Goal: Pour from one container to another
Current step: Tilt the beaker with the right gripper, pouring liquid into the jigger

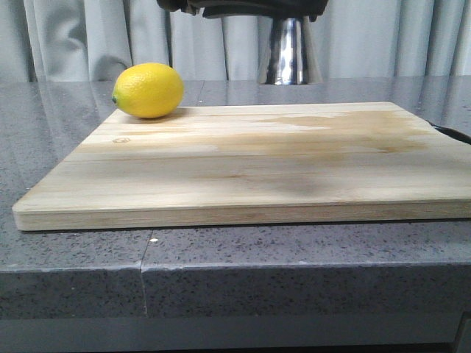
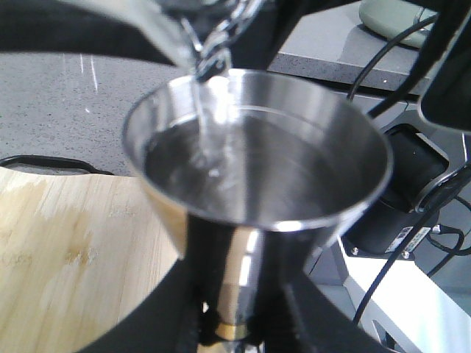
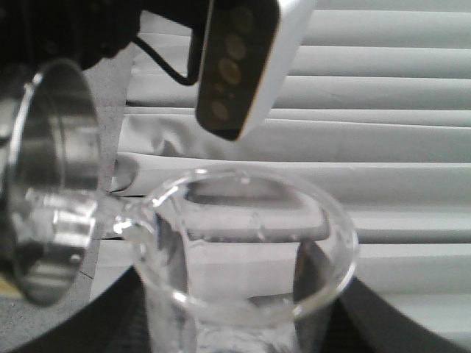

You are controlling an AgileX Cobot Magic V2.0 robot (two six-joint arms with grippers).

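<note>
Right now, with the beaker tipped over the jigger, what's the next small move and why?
Probably hold the tilt a moment longer, then ease the glass beaker back upright. In the left wrist view a thin stream falls from its lip into the steel jigger, whose upper cup already holds a good pool of liquid. The left gripper grips the jigger's waist; the right gripper holds the beaker.
</note>
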